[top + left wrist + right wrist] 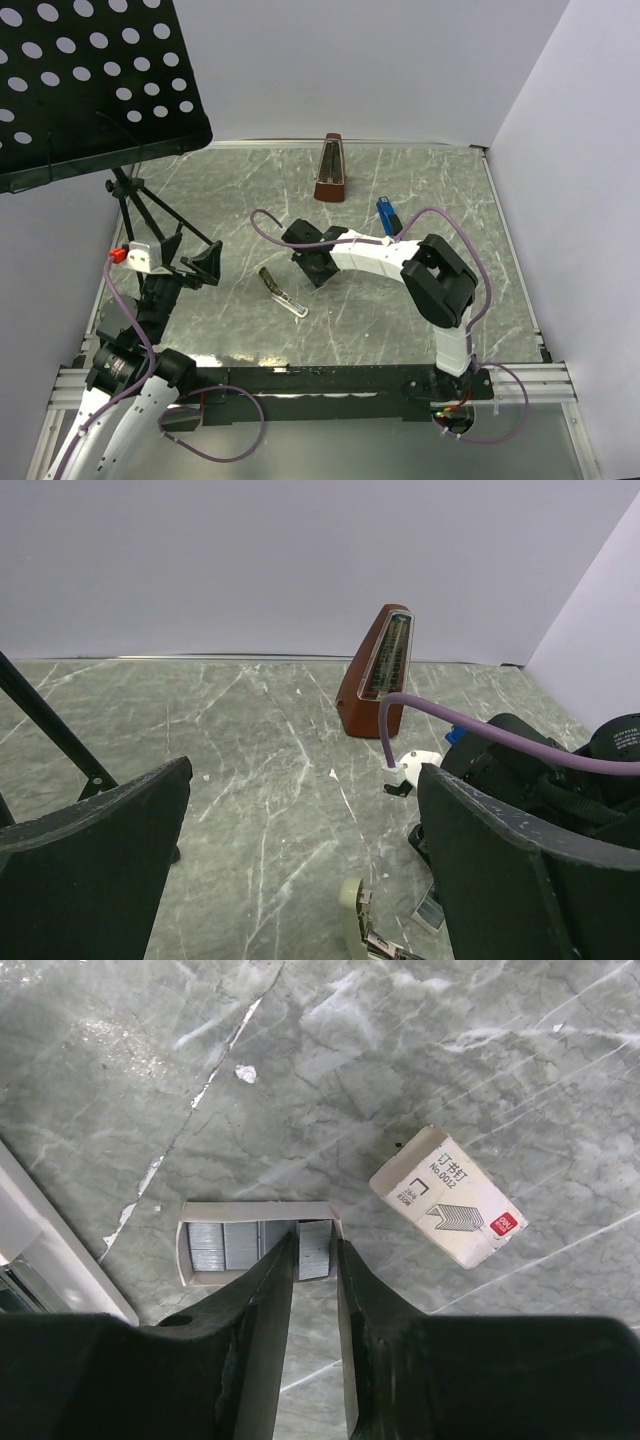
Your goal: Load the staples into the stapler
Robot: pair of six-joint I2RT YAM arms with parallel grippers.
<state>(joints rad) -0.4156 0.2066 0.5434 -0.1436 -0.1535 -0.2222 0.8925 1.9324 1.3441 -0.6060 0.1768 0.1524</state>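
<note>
The staples (225,1247) lie in their open tray (255,1207). The box sleeve (448,1210) sits apart at two o'clock, and bare table (120,1050) opens toward twelve. The right gripper (315,1248) straddles one strip with its fingers narrowly parted; I cannot tell whether it is pinching. From above, the stapler (283,292) lies near at eight o'clock. The left gripper (300,880) hangs fully spread, touching nothing.

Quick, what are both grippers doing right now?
Left gripper: open, empty.
Right gripper: tips straddle the staples; whether it grips them cannot be told.
</note>
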